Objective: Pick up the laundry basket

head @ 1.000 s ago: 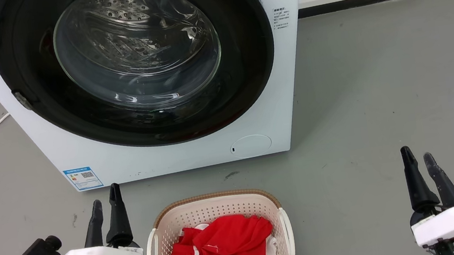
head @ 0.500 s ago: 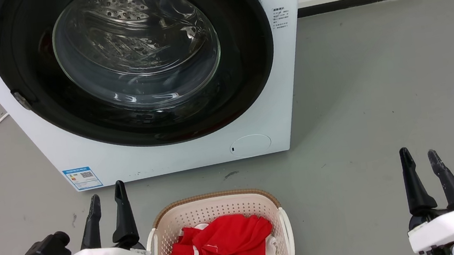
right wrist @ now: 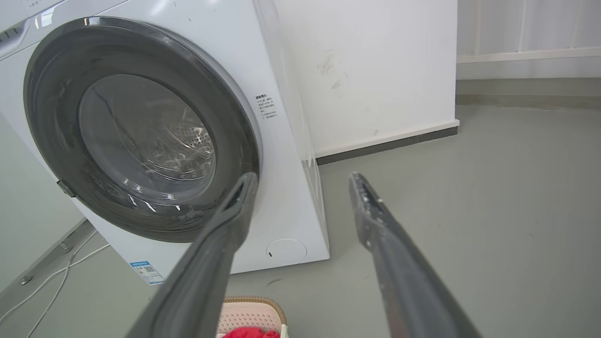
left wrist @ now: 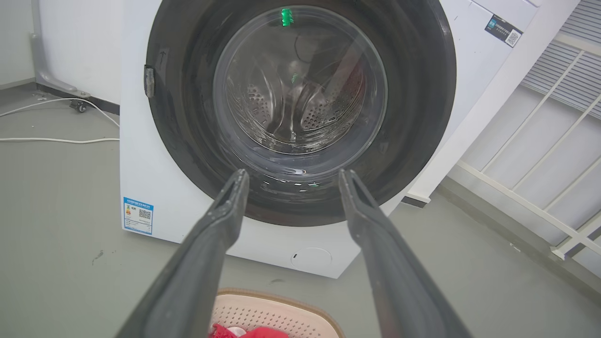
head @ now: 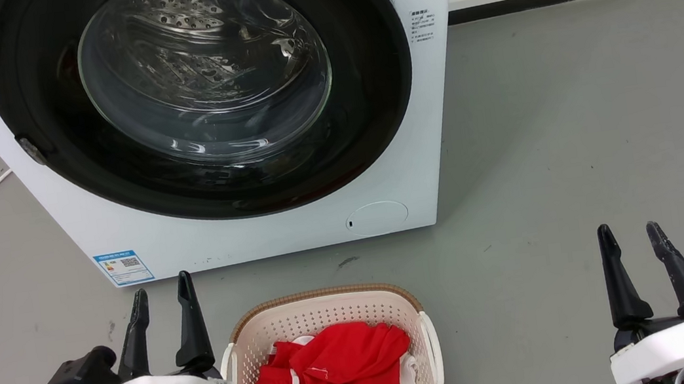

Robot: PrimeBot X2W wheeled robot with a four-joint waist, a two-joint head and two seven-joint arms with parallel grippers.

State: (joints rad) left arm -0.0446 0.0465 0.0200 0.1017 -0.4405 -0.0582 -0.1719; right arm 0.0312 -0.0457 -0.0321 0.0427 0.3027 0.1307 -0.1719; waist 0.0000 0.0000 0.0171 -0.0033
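Fingers [head: 190, 318] of the left gripper [head: 161, 287] stand spread and hold nothing. They point up the head view towards the washer [head: 254, 230], and the gripper's white body sits just beside the basket's left handle [head: 228, 372].

The basket [head: 322, 295] rests on the grey floor [head: 542, 159] in front of the washer, near it but not touching, at the bottom middle of the head view. It is cream plastic pierced with small holes, rounded at the corners, with a brown woven-look rim and a white handle on each side. Red clothes [head: 339, 371] with some white fill it to about rim height. The near end is cut off by the frame. In the left wrist view its far rim [left wrist: 277, 300] shows low between the fingers.

The right gripper [head: 627, 227] is likewise released and empty, and stands well apart from the right handle [head: 431, 339].

The step in hand looks like the approach. To do it well, the right arm probably has to come in much further than the left, and both need to drop so that each pair of fingers straddles its handle before closing. Gripping both handles at matching height and lifting evenly should keep the basket level and the clothes inside.
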